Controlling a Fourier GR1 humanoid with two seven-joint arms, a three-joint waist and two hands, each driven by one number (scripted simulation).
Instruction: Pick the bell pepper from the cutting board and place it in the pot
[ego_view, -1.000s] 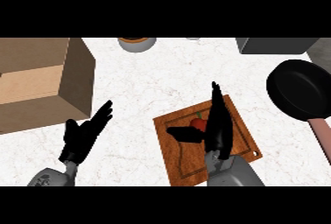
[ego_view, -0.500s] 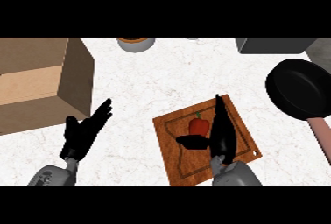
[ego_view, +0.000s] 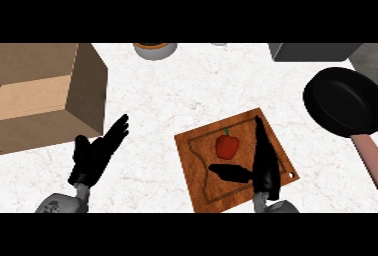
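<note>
While the small red bell pepper (ego_view: 227, 145) lay free on the brown wooden cutting board (ego_view: 198, 150) at lower centre-right of the frame, the right hand (ego_view: 264, 165) stretched over the board just beside it, fingers straight and pressed together, thumb spread toward the left, pinching nothing. At lower left, the left hand (ego_view: 96, 155) rested open on the white marble counter (ego_view: 184, 85), fingers up. A black frying pan with a pink handle (ego_view: 343, 107) sat at right; nothing showed inside it. An open brown cardboard box (ego_view: 44, 95) filled the upper left. A grey pot (ego_view: 155, 49) stood at the top edge, contents unclear.
</note>
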